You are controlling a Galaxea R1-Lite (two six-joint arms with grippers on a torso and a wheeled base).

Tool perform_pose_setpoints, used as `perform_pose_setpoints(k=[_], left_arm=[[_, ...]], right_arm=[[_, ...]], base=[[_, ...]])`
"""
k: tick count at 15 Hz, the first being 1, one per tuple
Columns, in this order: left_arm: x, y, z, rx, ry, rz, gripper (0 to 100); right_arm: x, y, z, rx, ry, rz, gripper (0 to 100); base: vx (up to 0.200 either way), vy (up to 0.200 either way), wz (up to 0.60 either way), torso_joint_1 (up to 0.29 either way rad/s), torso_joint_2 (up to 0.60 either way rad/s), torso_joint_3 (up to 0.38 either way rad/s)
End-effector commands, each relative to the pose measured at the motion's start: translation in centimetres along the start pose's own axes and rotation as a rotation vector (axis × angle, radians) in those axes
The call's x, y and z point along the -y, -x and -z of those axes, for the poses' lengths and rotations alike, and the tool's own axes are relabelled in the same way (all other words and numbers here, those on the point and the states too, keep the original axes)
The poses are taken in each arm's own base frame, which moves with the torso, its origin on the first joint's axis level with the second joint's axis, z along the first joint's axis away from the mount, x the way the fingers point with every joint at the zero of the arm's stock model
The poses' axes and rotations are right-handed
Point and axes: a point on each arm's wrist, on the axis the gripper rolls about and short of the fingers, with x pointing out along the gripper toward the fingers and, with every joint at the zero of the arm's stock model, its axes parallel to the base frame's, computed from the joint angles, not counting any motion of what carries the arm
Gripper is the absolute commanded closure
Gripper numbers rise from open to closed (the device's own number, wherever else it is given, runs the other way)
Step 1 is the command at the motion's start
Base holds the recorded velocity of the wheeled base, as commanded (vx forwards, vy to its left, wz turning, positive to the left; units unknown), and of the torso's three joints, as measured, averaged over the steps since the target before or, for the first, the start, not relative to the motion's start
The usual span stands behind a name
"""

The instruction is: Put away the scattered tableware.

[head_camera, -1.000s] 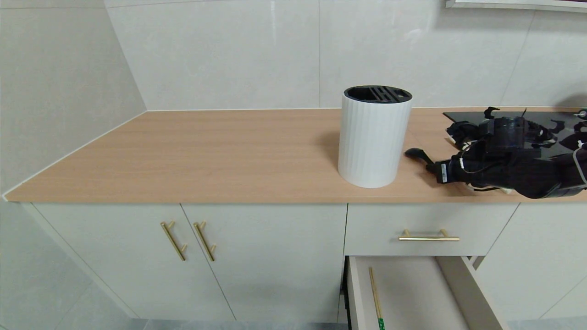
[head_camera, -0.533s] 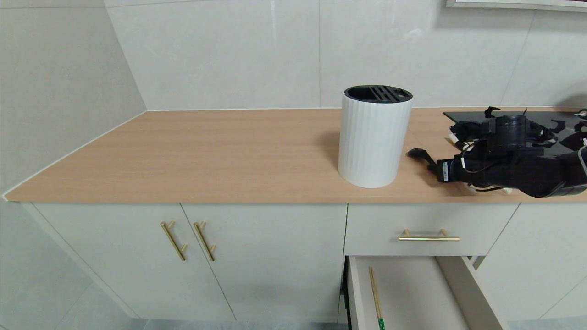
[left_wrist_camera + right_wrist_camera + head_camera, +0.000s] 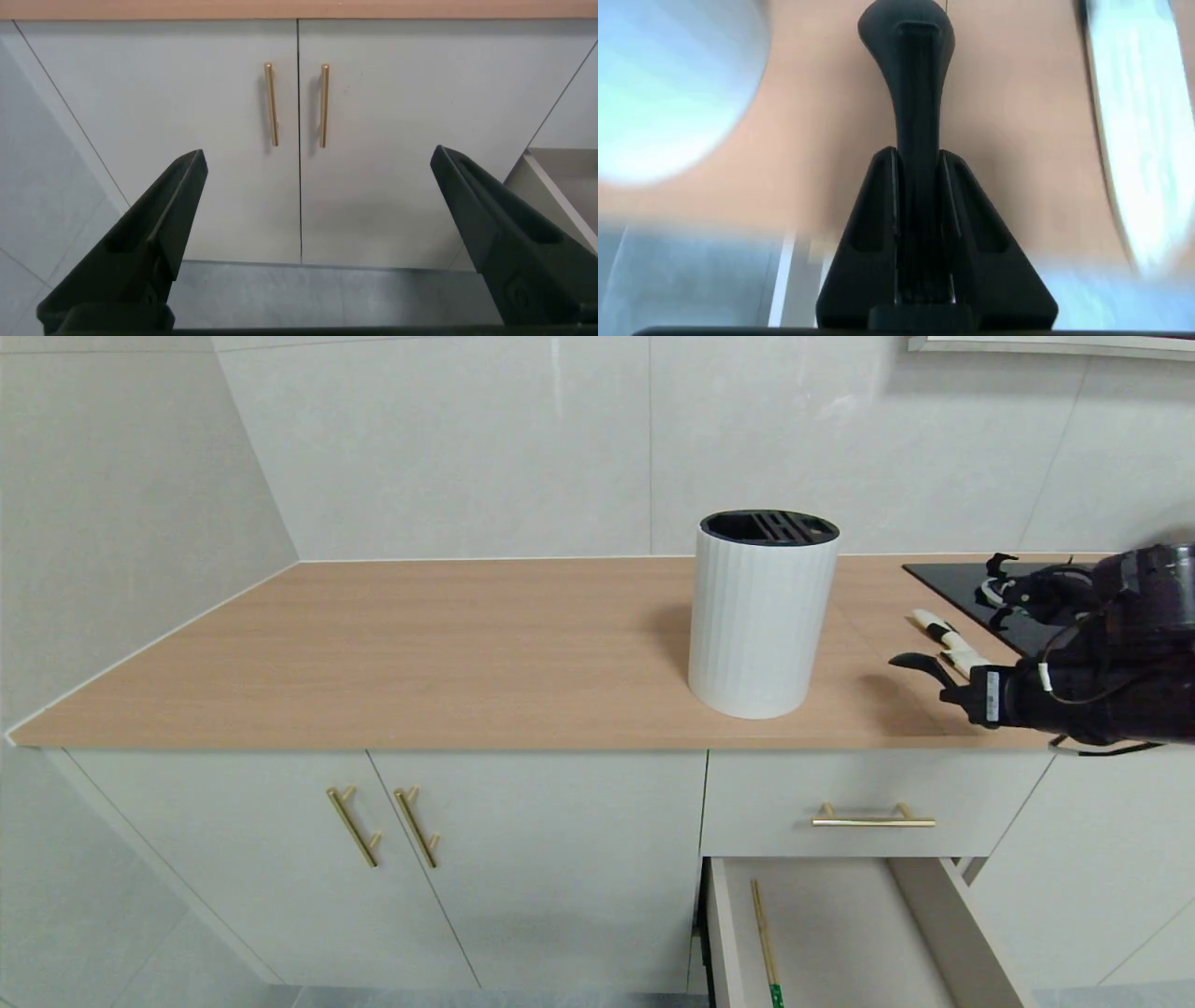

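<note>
Right gripper (image 3: 962, 689), at the right of the frame by the counter's (image 3: 467, 644) front edge, is clamped on a black utensil (image 3: 913, 663) — probably mid-carry. Next: lower it into the open drawer (image 3: 840, 933) at bottom right — or the holder (image 3: 761, 616). Left gripper (image 3: 318, 243) gapes wide.

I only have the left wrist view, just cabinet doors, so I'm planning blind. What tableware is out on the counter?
Observer: One white-handled utensil lies on the counter, between the white ribbed holder and the black cooktop.
Operator: Where is the right hand?
Observer: The right hand is low over the counter beside the near end of that utensil, shut on a black utensil.
Operator: Anything stowed already?
Observer: Some chopsticks lie in the open drawer below the counter.
</note>
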Motion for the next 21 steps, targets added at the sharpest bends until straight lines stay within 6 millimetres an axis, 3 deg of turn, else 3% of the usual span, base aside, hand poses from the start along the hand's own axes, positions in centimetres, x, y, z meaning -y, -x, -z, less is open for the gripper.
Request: perform_pose_setpoints(k=[1, 3, 6, 11, 21], left_arm=[[0.0, 0.0, 0.0, 0.0, 0.0, -0.001, 0], [0.0, 0.0, 0.0, 0.0, 0.0, -0.001, 0], [0.0, 0.0, 0.0, 0.0, 0.0, -0.001, 0], [0.0, 0.0, 0.0, 0.0, 0.0, -0.001, 0], [0.0, 0.0, 0.0, 0.0, 0.0, -0.001, 0]], right_arm=[[-0.6, 5.0, 2.2, 0.019, 0.005, -0.038, 100], [-0.9, 6.9, 4.5, -0.006, 0.018, -0.079, 100], [-1.5, 7.9, 7.1, -0.06, 0.076, -0.115, 100], [-2.4, 6.8, 10.5, -0.2, 0.185, -0.165, 100], [-3.8, 4.2, 12.8, -0.341, 0.234, -0.205, 100]], base=[[0.0, 0.0, 0.0, 0.0, 0.0, 0.0], [0.0, 0.0, 0.0, 0.0, 0.0, 0.0], [0.0, 0.0, 0.0, 0.0, 0.0, 0.0], [0.0, 0.0, 0.0, -0.011, 0.03, 0.02], [0.0, 0.0, 0.0, -0.16, 0.44, 0.277]])
